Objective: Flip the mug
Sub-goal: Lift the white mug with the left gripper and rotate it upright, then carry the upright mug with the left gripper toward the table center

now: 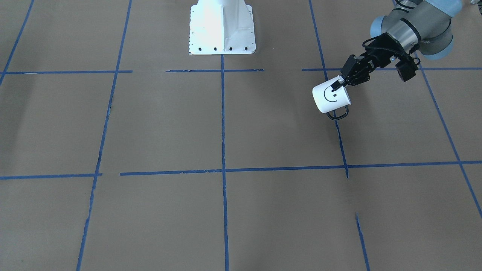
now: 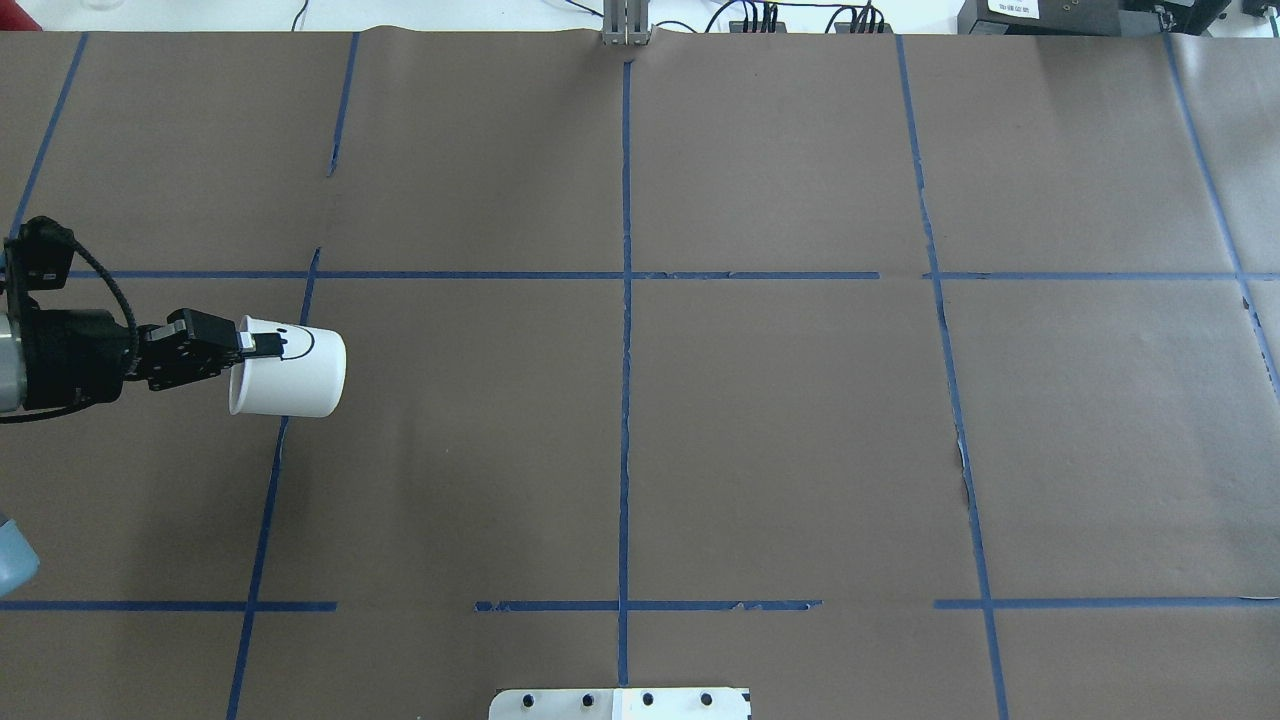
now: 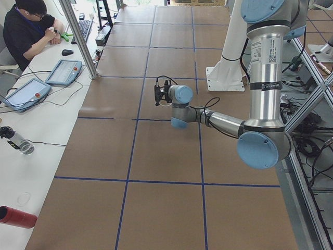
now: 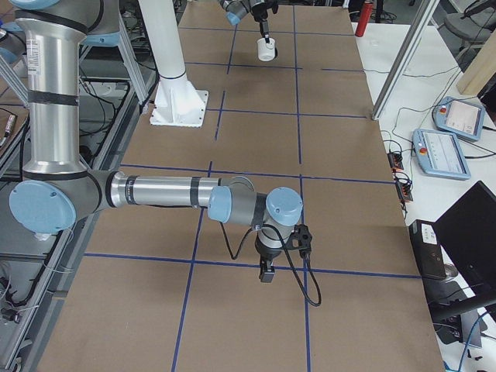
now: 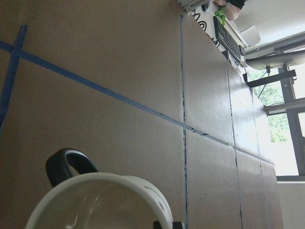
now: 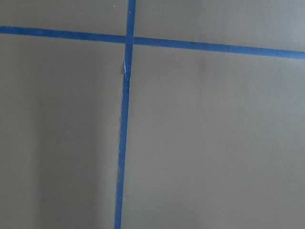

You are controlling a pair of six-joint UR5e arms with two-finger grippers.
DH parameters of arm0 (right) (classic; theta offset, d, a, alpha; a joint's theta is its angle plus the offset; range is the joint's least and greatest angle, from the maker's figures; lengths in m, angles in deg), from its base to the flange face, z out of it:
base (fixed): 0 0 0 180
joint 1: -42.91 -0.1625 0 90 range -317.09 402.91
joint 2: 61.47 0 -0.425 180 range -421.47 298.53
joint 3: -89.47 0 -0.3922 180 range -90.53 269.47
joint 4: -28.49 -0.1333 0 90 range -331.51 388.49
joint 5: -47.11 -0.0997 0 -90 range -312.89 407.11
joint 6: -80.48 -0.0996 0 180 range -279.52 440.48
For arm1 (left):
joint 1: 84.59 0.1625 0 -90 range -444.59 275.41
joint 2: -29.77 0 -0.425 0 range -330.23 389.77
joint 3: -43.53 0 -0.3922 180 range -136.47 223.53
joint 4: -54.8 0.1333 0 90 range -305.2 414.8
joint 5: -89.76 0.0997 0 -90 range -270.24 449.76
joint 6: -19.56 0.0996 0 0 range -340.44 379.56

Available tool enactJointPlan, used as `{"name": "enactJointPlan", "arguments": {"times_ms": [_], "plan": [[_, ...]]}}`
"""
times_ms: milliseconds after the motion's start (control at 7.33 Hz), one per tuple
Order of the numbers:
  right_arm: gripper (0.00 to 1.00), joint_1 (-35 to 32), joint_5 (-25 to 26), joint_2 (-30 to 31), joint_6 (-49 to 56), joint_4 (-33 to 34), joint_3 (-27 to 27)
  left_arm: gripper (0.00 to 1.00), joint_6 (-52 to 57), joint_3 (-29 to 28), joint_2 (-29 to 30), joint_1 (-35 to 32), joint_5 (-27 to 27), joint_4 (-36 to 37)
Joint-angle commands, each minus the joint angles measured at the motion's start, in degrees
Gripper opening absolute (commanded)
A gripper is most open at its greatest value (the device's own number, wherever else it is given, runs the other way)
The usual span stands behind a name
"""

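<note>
The white mug (image 1: 331, 98) with a black smiley face and a black loop handle (image 1: 337, 114) is held off the table, tipped on its side. My left gripper (image 1: 336, 86) is shut on its rim, one finger inside the mouth. In the overhead view the mug (image 2: 290, 372) has its mouth toward my left gripper (image 2: 262, 345) and its base pointing away. The left wrist view shows the mug's rim and handle (image 5: 100, 200) at the bottom. My right gripper (image 4: 266, 275) shows only in the exterior right view, low over the table; I cannot tell whether it is open or shut.
The brown paper table carries a grid of blue tape lines (image 1: 223, 170). The white robot base (image 1: 222, 26) stands at the table's robot side. A seated operator (image 3: 28, 26), tablets (image 3: 63, 71) and a red bottle (image 3: 18, 216) are on the side bench.
</note>
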Motion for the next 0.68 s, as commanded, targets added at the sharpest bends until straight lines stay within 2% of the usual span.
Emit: {"name": "enactJointPlan", "arguments": {"times_ms": [0, 136, 273, 409, 545], "plan": [[1.00, 0.0, 0.0, 0.0, 0.0, 0.0, 0.0, 0.00, 8.1, 8.3, 7.8, 0.1, 0.2, 29.7], [1.00, 0.0, 0.0, 0.0, 0.0, 0.0, 0.0, 0.00, 10.7, 8.9, 16.9, 0.2, 0.8, 46.4], [1.00, 0.0, 0.0, 0.0, 0.0, 0.0, 0.0, 0.00, 13.1, 8.7, 27.5, 2.7, 6.4, 65.7], [1.00, 0.0, 0.0, 0.0, 0.0, 0.0, 0.0, 0.00, 14.8, 7.1, 37.2, 5.4, 10.3, 80.3], [1.00, 0.0, 0.0, 0.0, 0.0, 0.0, 0.0, 0.00, 14.8, 3.8, 43.9, 6.6, 10.6, 88.1]]}}
